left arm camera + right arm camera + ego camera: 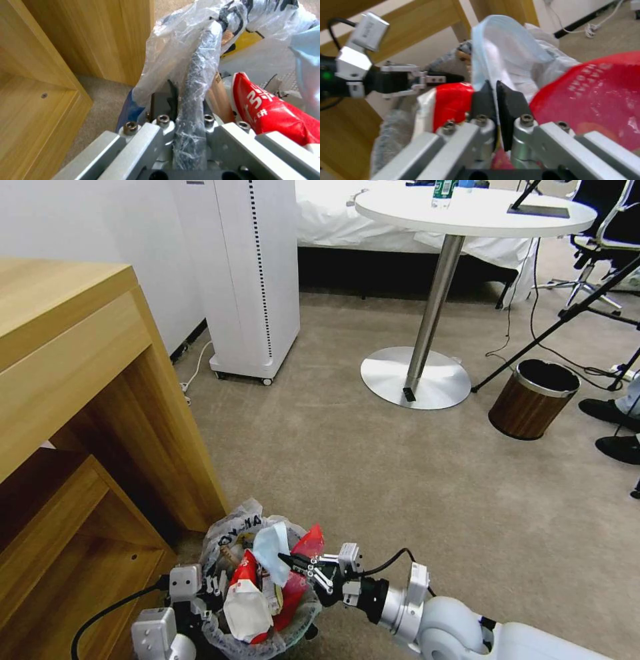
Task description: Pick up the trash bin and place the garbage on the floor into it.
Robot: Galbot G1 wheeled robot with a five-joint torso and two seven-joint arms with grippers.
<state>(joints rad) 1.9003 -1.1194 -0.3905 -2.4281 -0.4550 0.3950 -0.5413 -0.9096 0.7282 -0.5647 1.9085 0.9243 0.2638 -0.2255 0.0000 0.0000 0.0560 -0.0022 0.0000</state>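
Note:
The trash bin (235, 527), lined with a crinkly printed bag, sits low beside the wooden desk and is heaped with garbage: red packets (310, 543) and a white wrapper (247, 610). My left gripper (212, 585) is shut on the bin's dark, bag-covered rim (203, 57); the left wrist view shows the left gripper (190, 105) clamping it, with a red packet (270, 110) and a wooden stick (221, 100) just inside. My right gripper (288, 560) hovers over the bin, shut on a pale blue-and-white wrapper (272, 550). In the right wrist view the right gripper (496, 100) pinches that wrapper (506, 50).
The wooden desk (80, 380) stands close on the left. Beige carpet floor (373, 480) stretches ahead. Farther off are a white floor unit (257, 273), a round table's metal base (413, 377), a brown wood-grain bin (533, 400), tripod legs and a person's shoes (610, 410).

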